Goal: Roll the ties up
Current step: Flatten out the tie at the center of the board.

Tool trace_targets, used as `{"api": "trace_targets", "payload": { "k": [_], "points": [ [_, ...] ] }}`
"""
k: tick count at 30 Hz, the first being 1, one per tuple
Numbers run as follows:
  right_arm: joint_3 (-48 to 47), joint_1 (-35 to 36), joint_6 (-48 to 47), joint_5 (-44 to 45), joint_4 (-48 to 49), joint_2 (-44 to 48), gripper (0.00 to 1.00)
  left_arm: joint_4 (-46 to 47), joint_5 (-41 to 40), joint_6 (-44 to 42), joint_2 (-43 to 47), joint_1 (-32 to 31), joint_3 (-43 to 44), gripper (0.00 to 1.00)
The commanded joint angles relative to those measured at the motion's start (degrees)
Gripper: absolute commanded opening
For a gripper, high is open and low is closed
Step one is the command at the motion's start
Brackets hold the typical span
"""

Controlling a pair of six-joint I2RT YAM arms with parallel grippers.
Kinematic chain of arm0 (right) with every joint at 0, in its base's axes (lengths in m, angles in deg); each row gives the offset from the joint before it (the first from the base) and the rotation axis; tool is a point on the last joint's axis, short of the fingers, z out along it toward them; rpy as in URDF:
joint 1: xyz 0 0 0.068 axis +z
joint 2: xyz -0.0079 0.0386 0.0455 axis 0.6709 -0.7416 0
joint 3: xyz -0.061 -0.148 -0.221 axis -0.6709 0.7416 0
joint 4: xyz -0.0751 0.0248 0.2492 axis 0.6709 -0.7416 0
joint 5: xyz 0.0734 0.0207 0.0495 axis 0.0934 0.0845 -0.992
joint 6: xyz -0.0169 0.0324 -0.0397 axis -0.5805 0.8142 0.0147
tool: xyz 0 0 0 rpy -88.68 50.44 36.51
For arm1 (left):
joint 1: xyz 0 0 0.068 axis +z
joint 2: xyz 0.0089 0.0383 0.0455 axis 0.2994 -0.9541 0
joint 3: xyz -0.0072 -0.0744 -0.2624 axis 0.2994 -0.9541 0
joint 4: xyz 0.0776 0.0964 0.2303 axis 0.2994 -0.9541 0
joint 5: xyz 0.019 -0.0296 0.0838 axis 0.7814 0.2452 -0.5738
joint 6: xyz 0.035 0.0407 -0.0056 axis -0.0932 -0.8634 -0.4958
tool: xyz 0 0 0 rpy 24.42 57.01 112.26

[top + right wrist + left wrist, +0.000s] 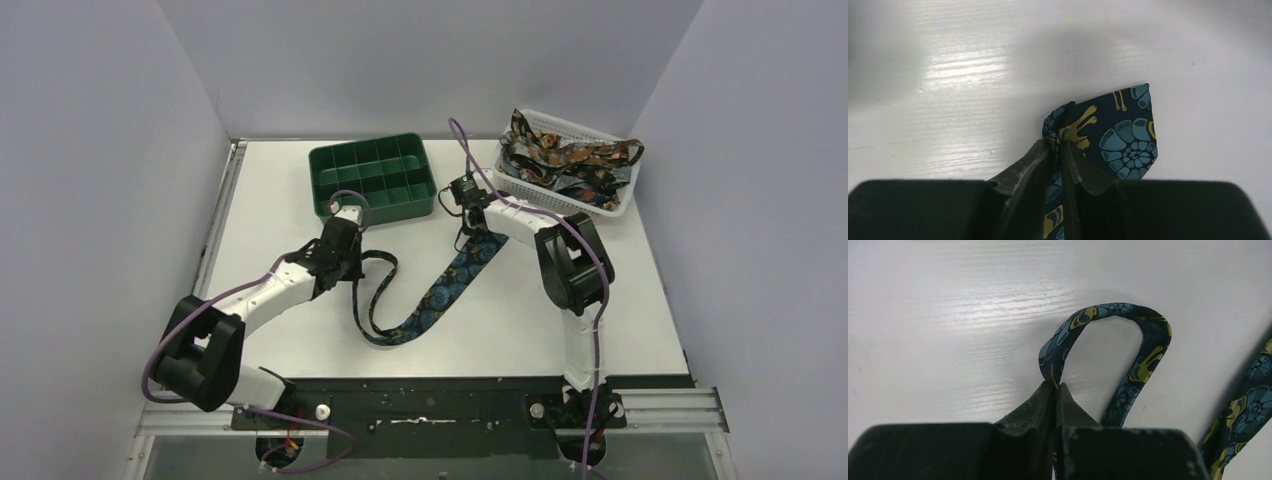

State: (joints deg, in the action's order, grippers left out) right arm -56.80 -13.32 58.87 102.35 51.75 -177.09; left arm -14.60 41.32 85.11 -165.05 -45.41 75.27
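A: Top external view. The left arm is seen folded low at its elbow near the table's [300, 345] left front, the forearm reaching forward and right; the left gripper [340, 262] is held just in front of the green compartment tray [372, 178]. The right arm is raised at its elbow and angled back and left, with the right gripper [470, 228] between the tray and the white mesh basket [610, 190].

B: And the tie [432, 295]?

A: It is stretched on the table in a shallow U between the two grippers, the narrow end at the left gripper, the wide end at the right. More ties [560, 155] are heaped in the basket. No readable writing is noted in this view.

B: Left wrist view?

A: The left gripper [1054, 390] is recorded as clamped on the narrow part of the tie [1148, 355], its fingers [1030, 407] pressed together with the fabric pinched between them. A loop of tie arches beyond the tips over the white table [948, 315]. No label is seen.

B: Right wrist view?

A: The right gripper [1055, 147] is likewise closed tight on the tie [1123, 135], the wide end bunched at the fingers [1023, 167] and the pointed tip fanned out to the right, above the table [948, 75]. Blue shell-like motifs and yellow shapes are shown on dark fabric; no lettering can be read.
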Motion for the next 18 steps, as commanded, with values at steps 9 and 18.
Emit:
{"api": "trace_targets", "payload": {
  "k": [9,18],
  "points": [
    [1.45,-3.52,-0.73,-6.04,3.59,13.26,0.00,7.51,6.88,4.23,8.56,5.26,2.19,0.00],
    [32.63,-17.94,5.84,-26.94,34.33,41.54,0.00,31.85,3.42,9.45,30.04,8.04,-11.16,0.00]
  ]
}}
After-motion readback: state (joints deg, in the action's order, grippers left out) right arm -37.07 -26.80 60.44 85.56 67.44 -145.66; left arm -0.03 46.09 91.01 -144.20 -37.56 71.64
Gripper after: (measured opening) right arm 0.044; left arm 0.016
